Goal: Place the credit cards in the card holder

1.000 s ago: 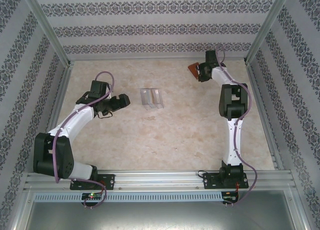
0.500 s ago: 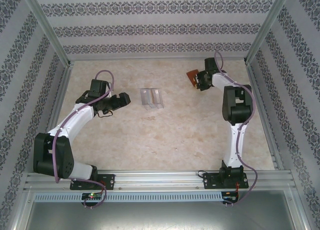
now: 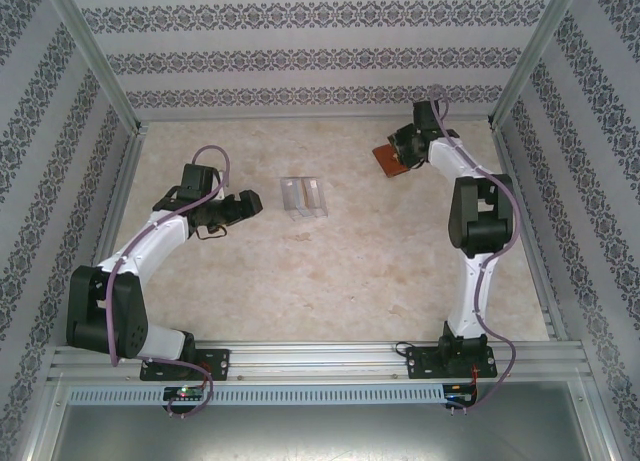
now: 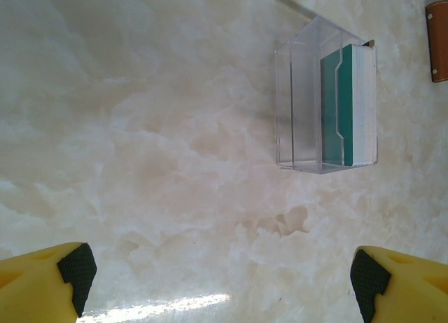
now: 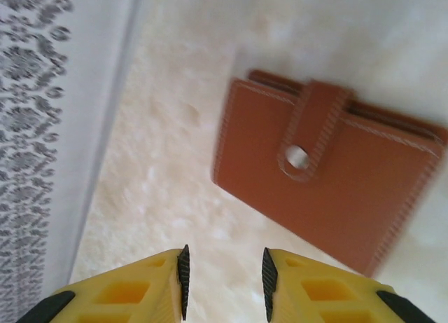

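Note:
The card holder (image 5: 329, 183) is a reddish-brown wallet with a clasp tab and metal snap, lying closed and flat on the table at the back right (image 3: 386, 163). My right gripper (image 5: 224, 281) hovers just off its near corner, open, with nothing between the fingers; from above it (image 3: 402, 149) sits right beside the wallet. The credit cards (image 4: 344, 106), a teal one against white ones, stand on edge inside a clear plastic case (image 4: 297, 102) at mid table (image 3: 303, 196). My left gripper (image 4: 220, 281) is wide open over bare table, left of the case (image 3: 250, 203).
The marble-patterned tabletop (image 3: 330, 271) is fenced by patterned walls and metal posts; the back wall is close beside the right gripper. A brown edge of the wallet (image 4: 437, 39) shows in the left wrist view's top right corner.
The right gripper carried the wallet slightly towards the centre, then let go; the wallet now lies flat on the table. The left arm has barely moved.

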Motion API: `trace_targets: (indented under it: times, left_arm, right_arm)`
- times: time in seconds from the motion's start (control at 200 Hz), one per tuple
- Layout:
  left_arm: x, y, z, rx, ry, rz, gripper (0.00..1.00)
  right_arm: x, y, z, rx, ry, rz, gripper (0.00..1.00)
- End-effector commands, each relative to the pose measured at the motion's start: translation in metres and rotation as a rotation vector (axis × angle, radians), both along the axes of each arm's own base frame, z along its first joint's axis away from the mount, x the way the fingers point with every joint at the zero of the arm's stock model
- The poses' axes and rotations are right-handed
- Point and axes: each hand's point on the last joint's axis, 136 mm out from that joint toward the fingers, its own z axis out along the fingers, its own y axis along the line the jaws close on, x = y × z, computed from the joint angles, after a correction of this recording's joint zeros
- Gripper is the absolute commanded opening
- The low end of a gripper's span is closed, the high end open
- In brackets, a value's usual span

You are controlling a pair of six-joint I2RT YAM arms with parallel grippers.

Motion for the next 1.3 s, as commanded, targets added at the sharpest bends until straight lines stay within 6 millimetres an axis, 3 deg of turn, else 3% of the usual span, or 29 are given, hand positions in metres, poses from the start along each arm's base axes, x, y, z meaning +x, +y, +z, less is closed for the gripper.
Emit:
trace_targets:
  times: [0.0, 0.12, 0.27, 0.58, 0.884, 1.069, 1.189, 1.294]
  left_arm:
    - [-0.002, -0.002, 0.01, -0.012, -0.038, 0.003, 0.95]
    - [-0.007, 0.001, 0.01, -0.008, -0.045, 0.018, 0.95]
    - [-0.009, 0.002, 0.009, -0.009, -0.046, 0.028, 0.95]
    - [-0.009, 0.001, 0.005, -0.023, -0.049, 0.03, 0.95]
    - [-0.008, -0.001, 0.0, -0.033, -0.037, 0.029, 0.95]
    - [-0.008, -0.001, -0.003, -0.034, -0.036, 0.029, 0.95]
    - [-0.008, -0.003, -0.005, -0.048, -0.043, 0.032, 0.95]
    - [-0.009, -0.005, -0.005, -0.056, -0.031, 0.018, 0.95]
  right_arm:
    - [0.001, -0.009, -0.03, -0.104, 0.068, -0.017, 0.4]
    - [-0.01, -0.009, -0.043, -0.12, 0.097, -0.06, 0.41]
    - [-0.019, 0.008, -0.063, -0.037, 0.167, -0.033, 0.41]
    - [-0.043, 0.041, -0.074, 0.091, 0.228, 0.013, 0.41]
    - [-0.075, 0.058, -0.051, 0.131, 0.246, 0.112, 0.41]
    - [-0.098, 0.054, -0.038, 0.072, 0.287, 0.188, 0.41]
    - [-0.095, 0.059, -0.015, 0.007, 0.218, 0.356, 0.42]
    - [-0.086, 0.055, 0.008, -0.144, 0.09, 0.564, 0.51]
